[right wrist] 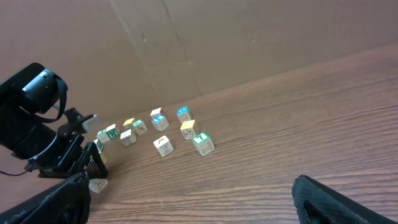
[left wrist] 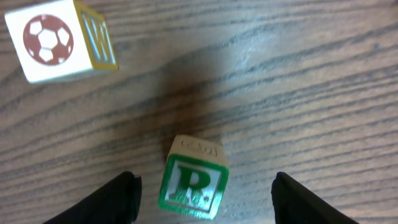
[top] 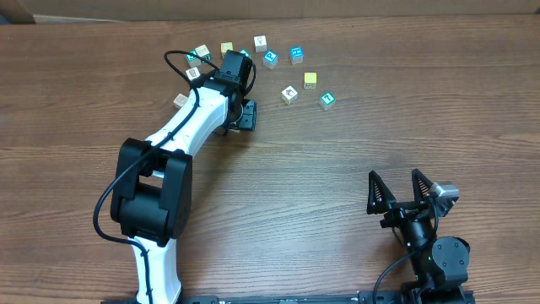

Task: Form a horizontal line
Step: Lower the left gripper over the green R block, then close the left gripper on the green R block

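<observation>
On the brown tabletop (top: 337, 169), little cubes (top: 289, 95) lie scattered far away, in no row. The left pincer (left wrist: 205, 196) is open around the green P cube (left wrist: 189, 180), not touching. The right pincer (top: 393, 173), near right, is wide open, empty.

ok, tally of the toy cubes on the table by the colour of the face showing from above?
White or cream-faced wooden toy cubes: 5
Yellow-faced cubes: 2
Blue-faced cubes: 2
Green-faced cubes: 3, two partly behind the left arm from overhead
Total: 12 in view; the arm may hide more.
</observation>
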